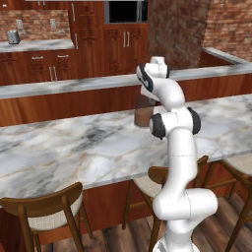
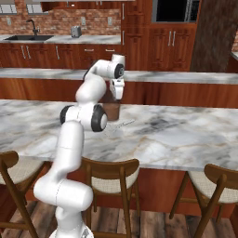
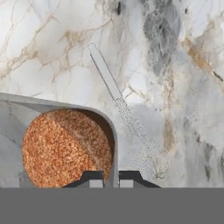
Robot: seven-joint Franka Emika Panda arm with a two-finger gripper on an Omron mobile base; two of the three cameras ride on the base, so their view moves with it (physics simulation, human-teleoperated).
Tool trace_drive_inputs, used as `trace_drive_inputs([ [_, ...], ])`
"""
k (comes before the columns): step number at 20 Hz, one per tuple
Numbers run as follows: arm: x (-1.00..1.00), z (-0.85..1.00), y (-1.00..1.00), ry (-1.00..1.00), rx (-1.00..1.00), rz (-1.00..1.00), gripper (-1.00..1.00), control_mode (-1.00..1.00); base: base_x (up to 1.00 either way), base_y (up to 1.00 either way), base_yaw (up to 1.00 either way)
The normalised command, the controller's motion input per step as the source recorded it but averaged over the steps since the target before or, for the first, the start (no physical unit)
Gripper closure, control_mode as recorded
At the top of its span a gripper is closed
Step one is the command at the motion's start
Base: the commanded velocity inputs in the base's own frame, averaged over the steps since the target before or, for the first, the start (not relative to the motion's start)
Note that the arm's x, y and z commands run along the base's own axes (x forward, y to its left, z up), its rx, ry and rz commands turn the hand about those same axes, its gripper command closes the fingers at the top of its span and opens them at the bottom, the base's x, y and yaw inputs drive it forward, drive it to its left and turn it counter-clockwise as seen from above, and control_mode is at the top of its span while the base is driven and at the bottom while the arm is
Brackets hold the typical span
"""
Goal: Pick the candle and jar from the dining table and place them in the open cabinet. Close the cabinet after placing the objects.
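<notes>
Rendered home kitchen, wooden cabinets (image 1: 115,44), sink (image 2: 28,37), probably a toaster (image 1: 13,36), marble dining table (image 1: 74,147)

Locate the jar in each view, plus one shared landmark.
Left base view: jar at centre, partly behind the arm.
Right base view: left of centre, below the gripper.
Hand view: lower left, seen from above.
Shared landmark: the veined marble dining table it stands on.

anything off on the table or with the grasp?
One oddity: a pale wire whisk lies flat on the veined marble dining table beside the clear glass jar of brown granules. The gripper is pinched on the jar's rim wall. No spill; jar upright.
</notes>
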Motion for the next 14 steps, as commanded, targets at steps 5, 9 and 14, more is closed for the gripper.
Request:
trace_drive_inputs([
  [5,-1.0,0.0,-0.01,-0.09,0.03,0.15,1.0,-1.0,0.0,0.0,0.0],
  [9,-1.0,0.06,-0.03,-0.1,0.02,0.2,1.0,-1.0,0.0,0.0,0.0],
  [14,-0.77,0.67,0.0,-0.1,0.0,0.21,1.0,-1.0,0.0,0.0,0.0],
])
